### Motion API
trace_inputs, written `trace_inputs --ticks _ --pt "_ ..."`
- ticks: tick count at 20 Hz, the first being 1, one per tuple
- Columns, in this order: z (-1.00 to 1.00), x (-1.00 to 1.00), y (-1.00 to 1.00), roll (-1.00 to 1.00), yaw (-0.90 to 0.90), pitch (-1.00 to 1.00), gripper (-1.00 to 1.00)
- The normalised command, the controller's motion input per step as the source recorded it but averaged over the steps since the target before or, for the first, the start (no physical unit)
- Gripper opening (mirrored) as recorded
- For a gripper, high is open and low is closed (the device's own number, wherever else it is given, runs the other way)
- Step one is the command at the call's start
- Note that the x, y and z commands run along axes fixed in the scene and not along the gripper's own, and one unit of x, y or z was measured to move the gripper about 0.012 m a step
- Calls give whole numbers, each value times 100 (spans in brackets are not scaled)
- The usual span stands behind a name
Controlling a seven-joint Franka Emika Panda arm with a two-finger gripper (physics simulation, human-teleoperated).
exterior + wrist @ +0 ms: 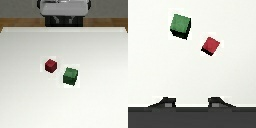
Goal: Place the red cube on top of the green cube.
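- We see the gripper with its fingers spread apart, holding nothing.
- The red cube lies on the table ahead of the fingertips, near the green cube but apart.
- We advise centring over red, matching its tilt, before descending.

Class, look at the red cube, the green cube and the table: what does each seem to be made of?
Red cube: solid, matte, perhaps painted wood or plastic; flat colour, no shine. Green cube: the same plain matte look. Table: smooth white surface, material unclear, with no grain showing.
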Motion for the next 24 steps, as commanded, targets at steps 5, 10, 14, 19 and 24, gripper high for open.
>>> trace_inputs --ticks 5,10,14,19,24 --pt "0 0 0 0 0 0 100" --pt "0 0 -60 0 0 0 100" --pt "0 0 -50 0 0 0 100" --pt "0 0 0 0 -30 0 100" --pt "0 0 0 0 -78 0 100"
